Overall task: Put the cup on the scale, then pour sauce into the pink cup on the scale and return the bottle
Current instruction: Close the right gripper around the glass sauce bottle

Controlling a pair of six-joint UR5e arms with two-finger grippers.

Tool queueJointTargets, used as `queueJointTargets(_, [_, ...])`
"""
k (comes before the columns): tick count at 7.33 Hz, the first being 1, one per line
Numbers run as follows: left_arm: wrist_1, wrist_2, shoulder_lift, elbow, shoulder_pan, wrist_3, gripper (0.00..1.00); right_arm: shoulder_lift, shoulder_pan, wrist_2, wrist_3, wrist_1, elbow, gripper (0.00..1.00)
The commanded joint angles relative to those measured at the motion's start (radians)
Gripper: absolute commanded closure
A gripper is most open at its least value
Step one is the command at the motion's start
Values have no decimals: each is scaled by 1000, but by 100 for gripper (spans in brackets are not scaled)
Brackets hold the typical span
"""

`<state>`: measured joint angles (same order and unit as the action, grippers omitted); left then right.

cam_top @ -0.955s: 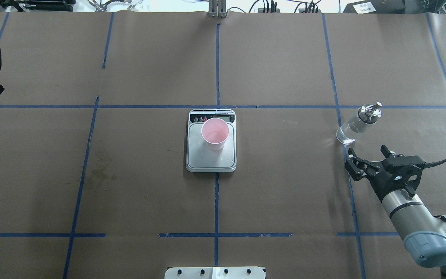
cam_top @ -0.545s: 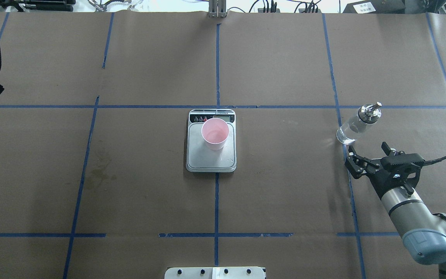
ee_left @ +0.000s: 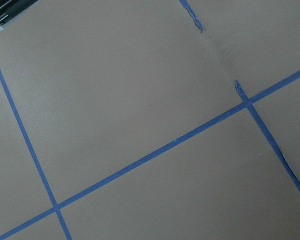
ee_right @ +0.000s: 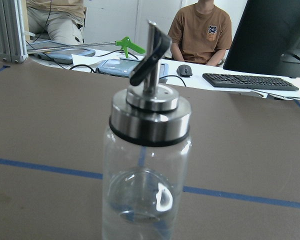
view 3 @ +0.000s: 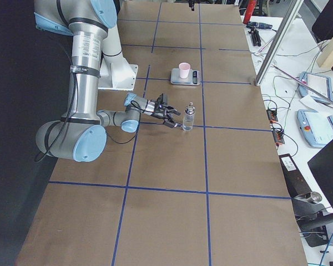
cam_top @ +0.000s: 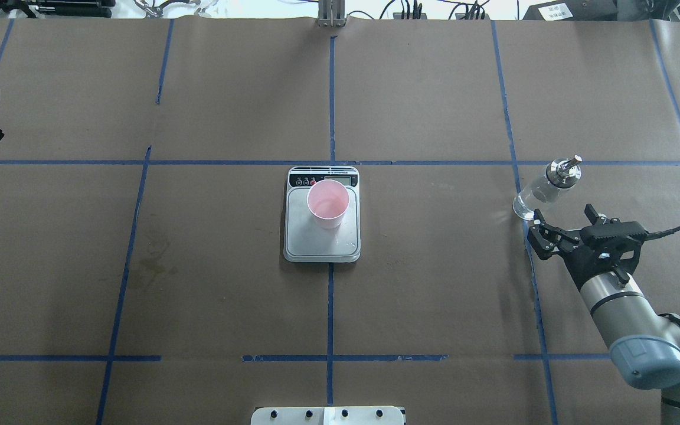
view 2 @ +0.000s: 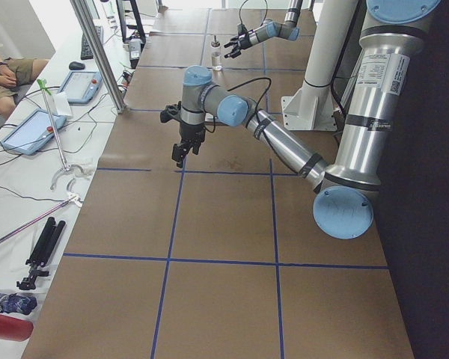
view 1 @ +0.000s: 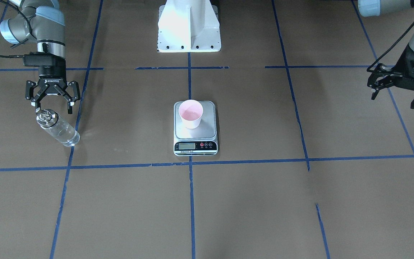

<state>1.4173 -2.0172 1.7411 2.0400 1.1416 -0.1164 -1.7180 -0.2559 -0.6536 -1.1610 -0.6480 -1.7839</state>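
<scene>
The pink cup [cam_top: 328,203] stands upright on the silver scale [cam_top: 322,247] at the table's middle, also visible as cup [view 1: 191,114] on scale [view 1: 207,135]. The clear glass bottle [cam_top: 543,189] with a metal spout cap stands upright on the right side, apart from everything. My right gripper [cam_top: 564,213] is open just short of the bottle [view 1: 59,130], one finger to each side of its line. The right wrist view shows the bottle [ee_right: 147,165] close and centred. My left gripper [view 1: 394,100] hangs open and holds nothing at the far left over bare paper.
Brown paper with blue tape lines [cam_top: 331,295] covers the table. The white robot base [view 1: 189,28] sits at the near edge. People, a keyboard [ee_right: 250,81] and tablets are beyond the far edge. A metal post [cam_top: 331,15] stands at the back.
My right gripper has moved forward toward the bottle, its open fingers now close to the bottle. The cup, scale, bottle and left arm have stayed put.
</scene>
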Motion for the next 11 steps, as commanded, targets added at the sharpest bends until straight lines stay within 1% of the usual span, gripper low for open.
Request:
queueJointTargets(1, [5, 0, -2, -1, 3, 0, 0, 95, -54, -18, 50, 4, 81, 0])
queueJointTargets(2, [5, 0, -2, 2, 6, 0, 0, 97, -75, -41, 53, 5, 80, 0])
queueJointTargets(5, [5, 0, -2, 3, 9, -2, 0, 100, -100, -64, 66, 4, 81, 1])
queueJointTargets(7, [5, -1, -2, 3, 9, -3, 0, 104, -115, -86, 78, 2, 83, 5])
queueJointTargets(8, [5, -1, -2, 3, 9, -3, 0, 123, -121, -93, 80, 2, 84, 44])
queueJointTargets(9, [5, -1, -2, 5, 10, -5, 0, 130, -128, -98, 81, 2, 92, 96])
queueJointTargets(10, [5, -1, -2, 6, 15, -6, 0, 149, -163, -162, 81, 7, 72, 100])
queueJointTargets(11, [5, -1, -2, 8, 24, -3, 0, 149, -195, -237, 83, 2, 19, 100])
